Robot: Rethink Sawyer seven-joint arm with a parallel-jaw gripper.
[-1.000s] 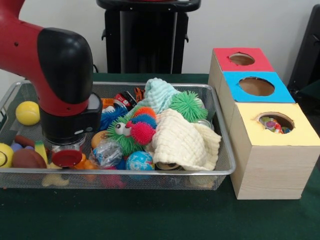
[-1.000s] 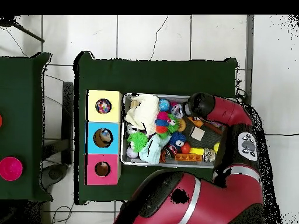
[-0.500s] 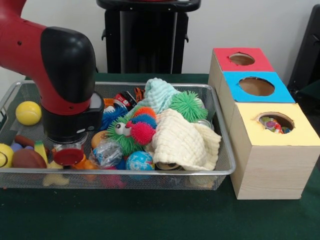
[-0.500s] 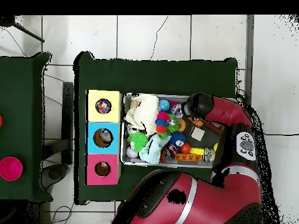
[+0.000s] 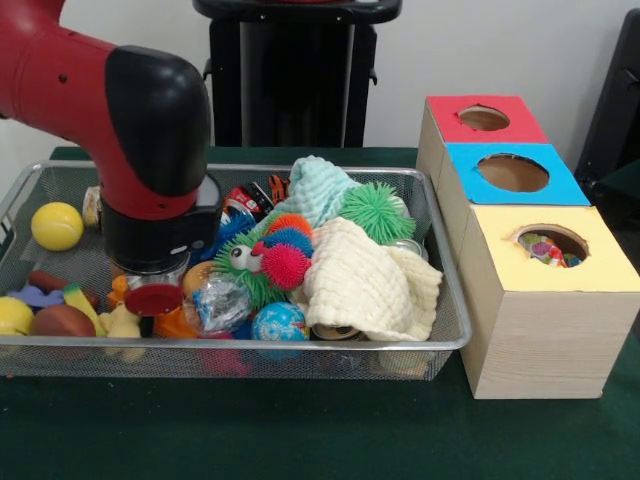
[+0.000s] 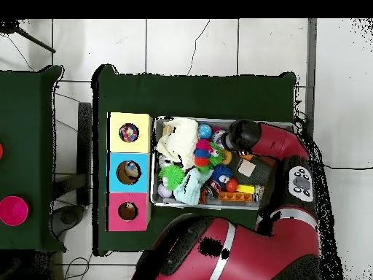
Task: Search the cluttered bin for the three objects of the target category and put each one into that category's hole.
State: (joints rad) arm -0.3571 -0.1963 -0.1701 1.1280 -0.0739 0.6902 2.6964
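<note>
We find no legible text, labels, brands or nos. on any item in either view; nothing readable to record.

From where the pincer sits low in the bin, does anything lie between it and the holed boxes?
Yes. Between the pincer and the boxes lie the pink spiky ball, the heaped cream cloth, and then the bin's wire wall. The holes face upward and nothing covers them.

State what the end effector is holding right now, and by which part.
Cannot be told: the end effector sits low among the toys in the wire bin, its red tip hiding any contact.
</note>
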